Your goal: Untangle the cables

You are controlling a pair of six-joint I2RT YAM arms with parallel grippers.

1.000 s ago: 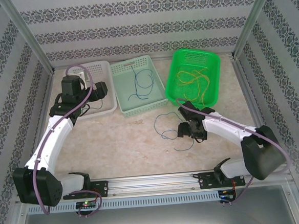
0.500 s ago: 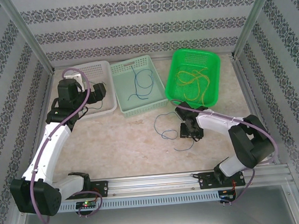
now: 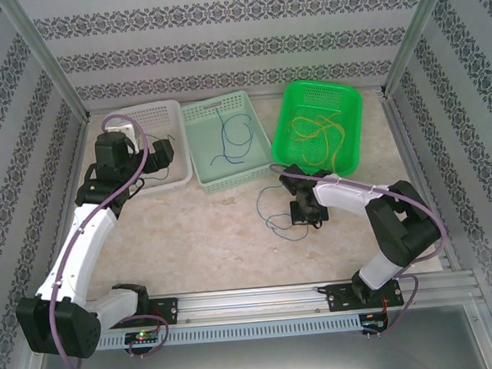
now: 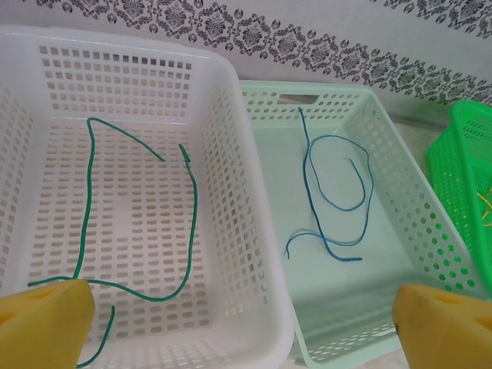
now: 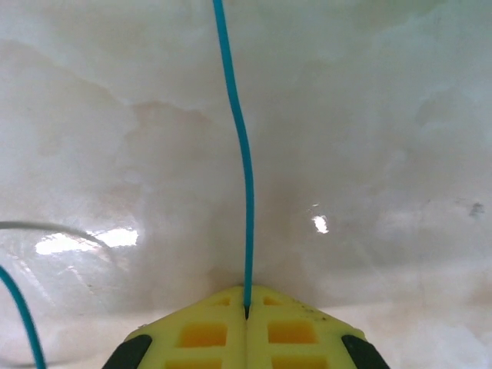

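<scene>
Pinching a hair-thin teal-blue wire (image 5: 240,154) on the marble-patterned tabletop (image 5: 400,115), the right gripper (image 5: 246,301) has its yellow foam pads (image 5: 201,327) pressed together on it, while the left gripper (image 4: 246,319) hangs with fingers (image 4: 46,315) wide apart over a white perforated plastic basket (image 4: 231,192) holding a dark green wire (image 4: 84,192). So fine a strand could slip from the pads when lifted, or a quick pull could tighten the loose loops (image 3: 274,220) beside it into a knot. No brand, label or writing is readable.

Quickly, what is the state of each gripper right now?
Left gripper: open, holding nothing.
Right gripper: closed on a blue cable.
</scene>
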